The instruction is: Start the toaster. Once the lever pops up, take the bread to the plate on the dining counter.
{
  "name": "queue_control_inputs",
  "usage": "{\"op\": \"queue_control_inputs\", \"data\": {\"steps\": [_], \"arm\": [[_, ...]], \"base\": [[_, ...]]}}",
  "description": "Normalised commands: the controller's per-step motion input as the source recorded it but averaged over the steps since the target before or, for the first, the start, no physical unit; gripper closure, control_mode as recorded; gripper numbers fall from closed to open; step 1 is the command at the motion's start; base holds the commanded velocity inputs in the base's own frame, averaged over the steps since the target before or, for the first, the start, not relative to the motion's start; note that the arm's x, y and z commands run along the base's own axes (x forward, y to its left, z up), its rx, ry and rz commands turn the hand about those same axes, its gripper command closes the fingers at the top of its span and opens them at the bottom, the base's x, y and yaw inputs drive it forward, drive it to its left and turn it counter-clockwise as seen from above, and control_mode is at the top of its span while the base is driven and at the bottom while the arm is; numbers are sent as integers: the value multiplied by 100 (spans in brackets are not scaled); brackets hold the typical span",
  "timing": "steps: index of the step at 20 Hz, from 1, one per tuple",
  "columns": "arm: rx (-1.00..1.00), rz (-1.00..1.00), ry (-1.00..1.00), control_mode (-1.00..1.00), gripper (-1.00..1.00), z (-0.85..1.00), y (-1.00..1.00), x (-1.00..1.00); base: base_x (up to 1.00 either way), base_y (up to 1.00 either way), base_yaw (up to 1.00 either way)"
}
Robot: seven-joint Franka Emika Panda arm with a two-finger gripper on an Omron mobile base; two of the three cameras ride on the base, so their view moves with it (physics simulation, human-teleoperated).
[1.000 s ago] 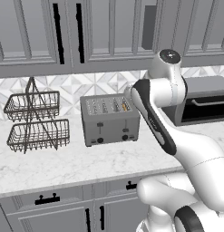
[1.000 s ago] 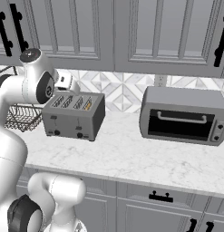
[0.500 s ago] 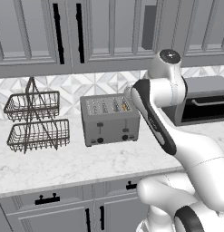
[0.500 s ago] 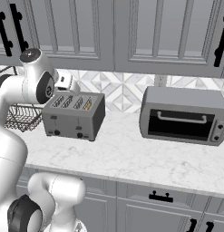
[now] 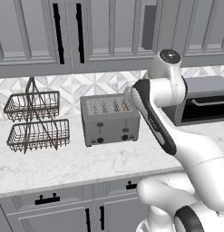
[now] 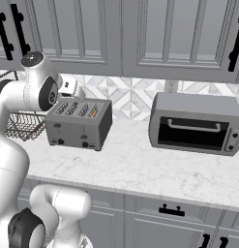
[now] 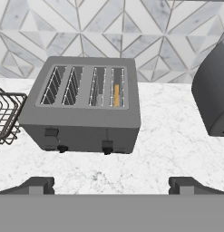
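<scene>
The grey toaster (image 5: 109, 120) (image 6: 80, 123) (image 7: 81, 108) stands on the marble worktop against the tiled wall. The bread (image 7: 116, 95) (image 5: 124, 106) (image 6: 93, 113) sits sunk in its rightmost slot, with only a golden edge showing. On the toaster's front, the right lever (image 7: 106, 144) appears lower than the left lever (image 7: 51, 132). My gripper (image 7: 112, 186) (image 6: 68, 88) hovers above and in front of the toaster, open, with nothing between its fingers. The plate and the dining counter are out of view.
A two-tier black wire basket rack (image 5: 34, 120) (image 7: 4, 115) stands left of the toaster. A grey toaster oven (image 6: 196, 123) (image 5: 202, 102) sits to its right. Wall cabinets (image 5: 86, 31) hang overhead. Bare marble worktop (image 6: 140, 164) lies in front.
</scene>
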Motion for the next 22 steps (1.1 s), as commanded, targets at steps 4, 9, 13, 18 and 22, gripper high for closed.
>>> {"op": "queue_control_inputs", "data": {"steps": [4, 9, 13, 18, 22], "arm": [[0, 0, 0, -100, -100, 0, 0, 0], [0, 0, 0, -100, -100, 0, 0, 0], [0, 0, 0, -100, -100, 0, 0, 0], [0, 0, 0, -100, -100, 0, 0, 0], [0, 0, 0, -100, -100, 0, 0, 0]], "base": [[0, 0, 0], [0, 0, 0], [0, 0, 0], [0, 0, 0], [0, 0, 0]]}}
